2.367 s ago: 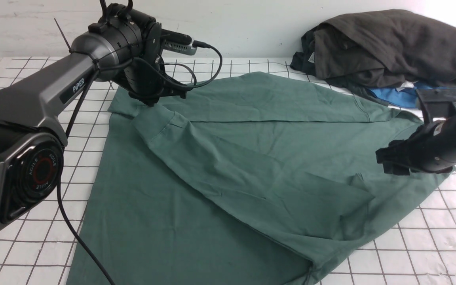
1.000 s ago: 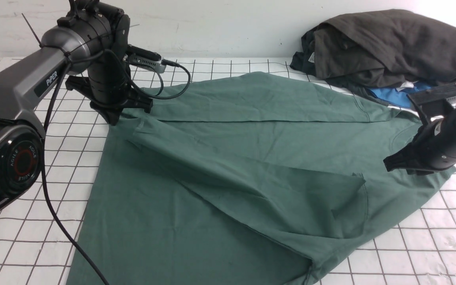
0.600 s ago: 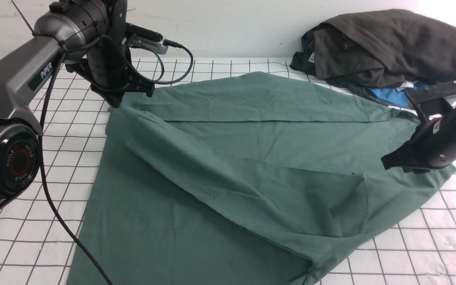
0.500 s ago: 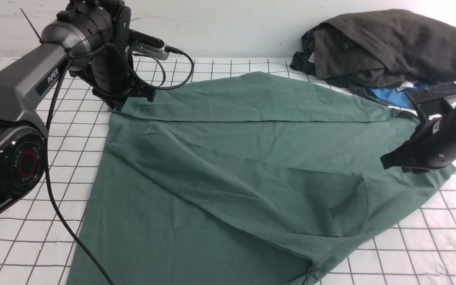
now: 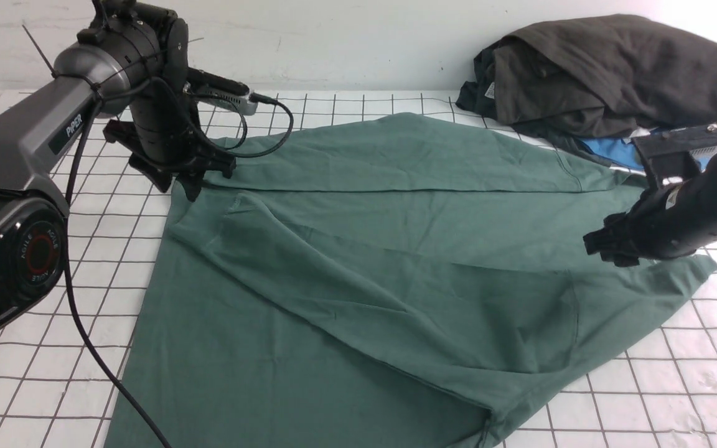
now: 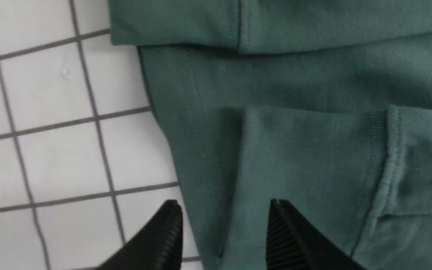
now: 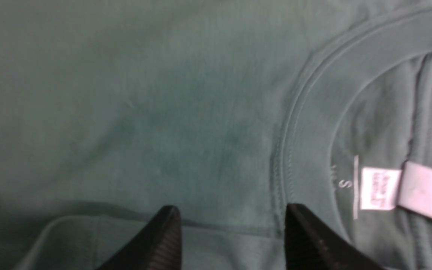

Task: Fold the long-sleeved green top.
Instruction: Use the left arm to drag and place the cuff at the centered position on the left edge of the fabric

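On the gridded table (image 5: 645, 398): top (image 5: 346, 249) spread flat mid-table, neck end to the right, hem to the left. Both sleeves now folded in over the body. Second sleeve (image 5: 333, 274) laid diagonally, cuff (image 6: 313, 150) flat just inside the hem edge at the far-left corner.

A second ago, cuff end pinched in left gripper (image 6: 223, 210) and drawn taut; since let go, cloth settled. Left gripper now parted, empty, poised astride the hem edge beside the cuff.

Right gripper (image 7: 231, 213) likewise: shut at the shoulder fold a second ago, now spread wide, nothing held, lifted clear of the cloth near collar (image 7: 313, 112) and neck label (image 7: 379, 187).

Judged: sleeve stage done. Body fold probably next, fresh grasps needed. Ridge along the diagonal sleeve may skew that fold.
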`<state>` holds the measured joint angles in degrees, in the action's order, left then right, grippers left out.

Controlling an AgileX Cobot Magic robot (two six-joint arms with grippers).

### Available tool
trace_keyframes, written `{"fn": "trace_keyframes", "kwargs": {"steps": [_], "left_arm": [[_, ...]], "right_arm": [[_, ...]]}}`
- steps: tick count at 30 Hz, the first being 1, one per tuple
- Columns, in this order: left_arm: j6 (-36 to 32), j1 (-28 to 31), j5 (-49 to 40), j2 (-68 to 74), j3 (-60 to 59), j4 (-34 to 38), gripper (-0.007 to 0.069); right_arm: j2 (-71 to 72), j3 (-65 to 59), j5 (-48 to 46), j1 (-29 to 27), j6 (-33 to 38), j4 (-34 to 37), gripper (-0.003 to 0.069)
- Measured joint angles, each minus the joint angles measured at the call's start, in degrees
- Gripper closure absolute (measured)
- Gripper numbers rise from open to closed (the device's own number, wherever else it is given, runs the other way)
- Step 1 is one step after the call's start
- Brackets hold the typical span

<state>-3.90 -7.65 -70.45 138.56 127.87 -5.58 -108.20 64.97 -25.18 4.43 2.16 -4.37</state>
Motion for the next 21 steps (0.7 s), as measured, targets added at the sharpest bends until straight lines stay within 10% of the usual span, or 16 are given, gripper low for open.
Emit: {"fn": "trace_keyframes", "kwargs": {"steps": [5,13,21], "left_arm": [[-0.3,0.1,0.0,2.6,0.0,0.9,0.0335],[-0.4,0.1,0.0,3.0,0.0,0.9,0.0335],[-0.5,0.1,0.0,3.0,0.0,0.9,0.0335]], "right_arm": [[-2.6,0.2,-0.7,0.0,0.0,0.4,0.0239],[-1.9,0.4,-6.4,0.1,0.0,-2.6,0.0629],[2.8,0.4,-16.3,0.1,-1.4,-6.4,0.0673]]}}
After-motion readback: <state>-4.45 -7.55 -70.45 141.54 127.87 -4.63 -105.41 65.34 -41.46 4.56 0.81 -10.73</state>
